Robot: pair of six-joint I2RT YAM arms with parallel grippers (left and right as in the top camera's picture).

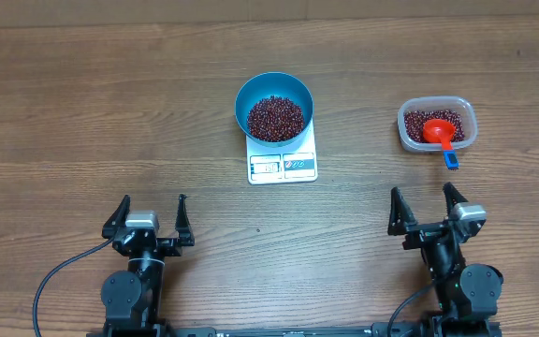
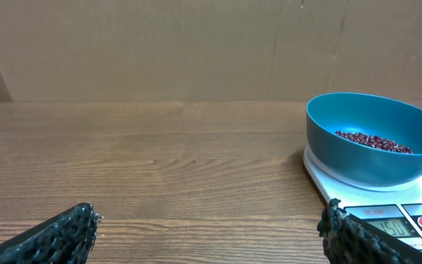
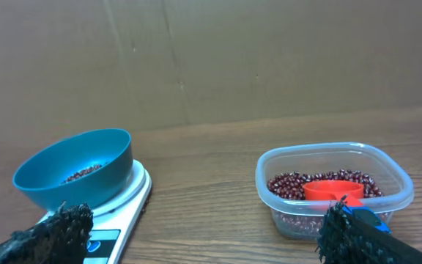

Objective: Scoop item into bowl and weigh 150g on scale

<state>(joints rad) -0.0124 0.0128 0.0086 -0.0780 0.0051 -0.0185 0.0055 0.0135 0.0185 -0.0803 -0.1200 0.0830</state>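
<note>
Left gripper [image 1: 153, 201], right gripper [image 1: 421, 192] at near edge, jaws wide, empty. Beans [image 1: 275, 115] lie in bowl [image 1: 245, 94] on scale [image 1: 307, 152], far centre. I read display first; if short, I add few beans with scoop [image 1: 436, 129], slowly.

- Brown wood-grain bench [image 1: 110, 112], its grain running left to right.
- Small flat white rectangular scale [image 1: 283, 167], lying near the middle.
- Clear rounded-rectangular plastic tub [image 1: 470, 114], well apart, on the scale's right.

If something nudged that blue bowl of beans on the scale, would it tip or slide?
Probably slide rather than tip: the bowl just rests on the flat scale and looks smooth. The beans lie low inside, likely steadying it, though they could shift.
</note>
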